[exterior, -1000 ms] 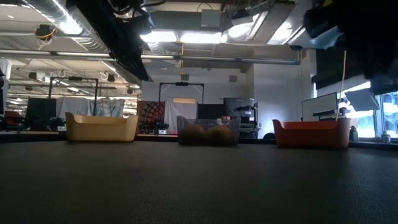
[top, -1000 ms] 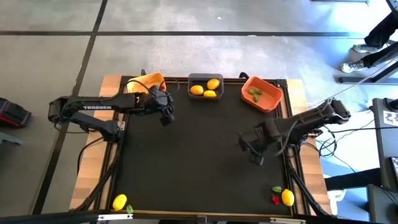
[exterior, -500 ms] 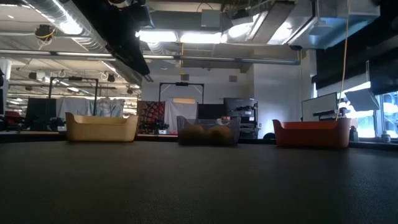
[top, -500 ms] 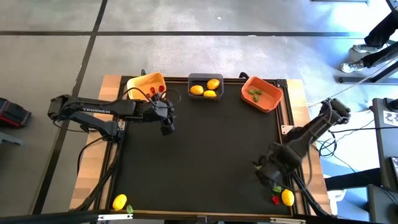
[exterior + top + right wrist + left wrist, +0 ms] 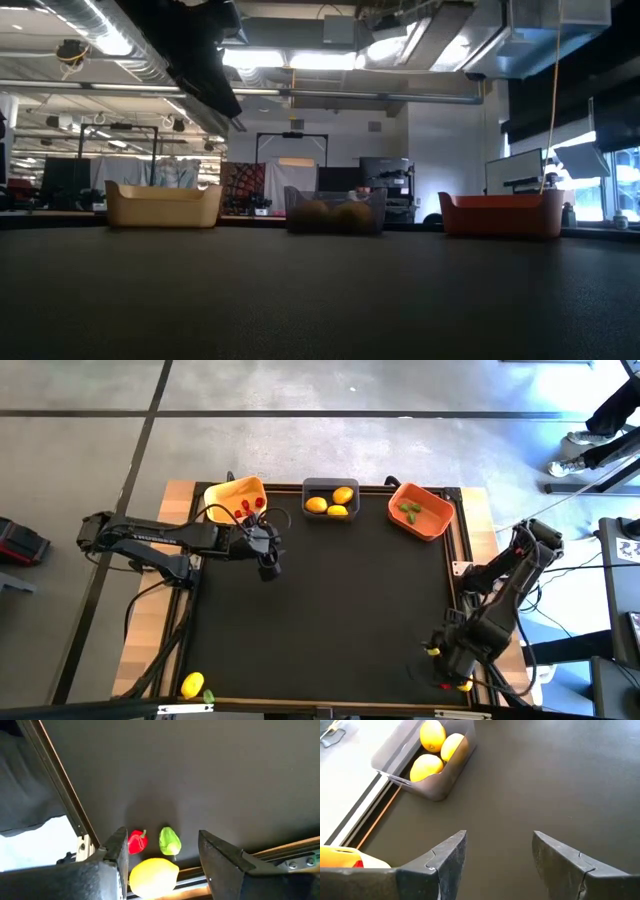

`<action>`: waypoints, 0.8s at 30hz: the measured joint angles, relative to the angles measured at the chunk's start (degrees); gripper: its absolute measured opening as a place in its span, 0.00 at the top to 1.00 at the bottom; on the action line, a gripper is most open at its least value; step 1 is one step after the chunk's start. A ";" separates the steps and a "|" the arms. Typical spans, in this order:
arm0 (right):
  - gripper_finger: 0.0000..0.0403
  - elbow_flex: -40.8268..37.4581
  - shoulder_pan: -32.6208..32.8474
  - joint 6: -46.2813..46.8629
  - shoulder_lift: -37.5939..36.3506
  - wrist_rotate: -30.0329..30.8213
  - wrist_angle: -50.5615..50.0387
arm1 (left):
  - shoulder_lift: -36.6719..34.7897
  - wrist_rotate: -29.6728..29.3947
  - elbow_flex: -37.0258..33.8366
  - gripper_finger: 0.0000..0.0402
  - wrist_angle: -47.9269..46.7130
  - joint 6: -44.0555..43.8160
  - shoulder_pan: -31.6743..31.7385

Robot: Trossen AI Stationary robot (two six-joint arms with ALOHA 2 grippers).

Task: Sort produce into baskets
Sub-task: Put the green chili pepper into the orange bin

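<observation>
The right tool (image 5: 160, 865), released and holding nothing, hovers over the red piece (image 5: 136, 842), green piece (image 5: 169, 840) and lemon (image 5: 154, 875) far from the grey basket (image 5: 331, 499), probably to pick one, while the left tool (image 5: 497, 865), also released, waits near that basket.

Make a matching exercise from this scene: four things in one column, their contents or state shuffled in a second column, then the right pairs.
Things:
1. yellow-orange basket
2. dark grey basket
3. orange basket
4. right gripper

Contents or state:
A. three yellow lemons
B. open above a red, a green and a yellow piece at the table's near right corner
C. green pieces
D. red pieces

Pairs: 1-D, 2-A, 3-C, 4-B
</observation>
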 joint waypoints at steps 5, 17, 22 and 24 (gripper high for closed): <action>0.56 0.00 2.14 0.07 2.82 -0.08 1.11 | 0.00 0.00 0.00 0.46 0.00 0.09 0.00; 0.56 -0.02 2.85 -4.02 10.73 -4.79 3.42 | 0.00 -0.02 0.00 0.46 -0.02 0.14 0.02; 0.56 -0.02 4.47 -5.21 13.28 -5.20 2.29 | 0.00 -0.02 0.00 0.46 -0.02 0.16 0.02; 0.56 -0.02 5.05 -5.19 13.94 -5.17 1.93 | 0.00 -0.02 0.00 0.46 -0.02 0.17 0.02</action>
